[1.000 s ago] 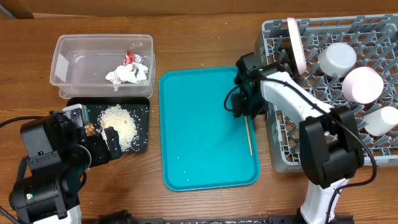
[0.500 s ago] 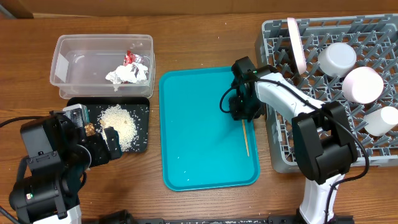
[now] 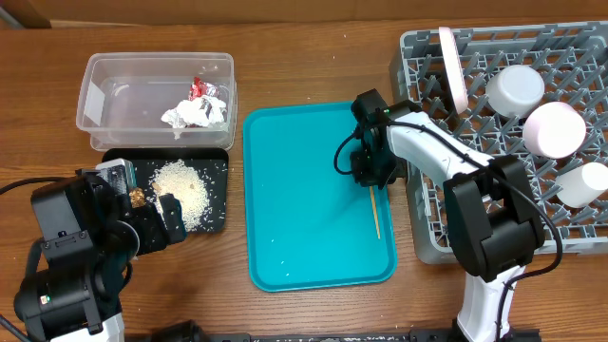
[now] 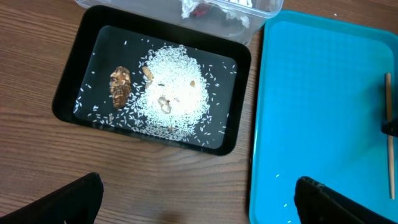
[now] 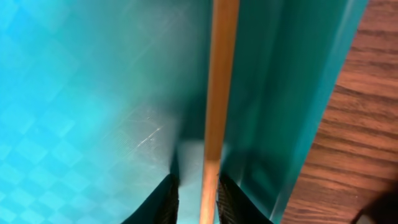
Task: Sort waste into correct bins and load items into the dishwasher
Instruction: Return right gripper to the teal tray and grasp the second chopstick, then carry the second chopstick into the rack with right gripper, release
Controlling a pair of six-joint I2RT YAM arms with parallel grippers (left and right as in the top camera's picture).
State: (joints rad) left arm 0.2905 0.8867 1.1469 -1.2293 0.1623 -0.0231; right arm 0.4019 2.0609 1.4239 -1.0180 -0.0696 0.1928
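One light wooden chopstick lies on the right side of the teal tray. My right gripper is closing on the chopstick's upper end; in the right wrist view the chopstick runs between the fingers. My left gripper is open and empty over bare wood, below the black tray holding the rice and the brown lump. The clear tub holds the napkin and the red foil wrapper. The grey dish rack stands at the right.
The rack holds an upright pink plate, a white bowl, a pink bowl and another white dish. A few rice grains lie on the teal tray. The chopstick lies close to the tray's right rim and the rack's edge.
My right gripper has shifted a little to the left, and the chopstick has moved left with it, away from the tray's right rim. The left arm has not moved.
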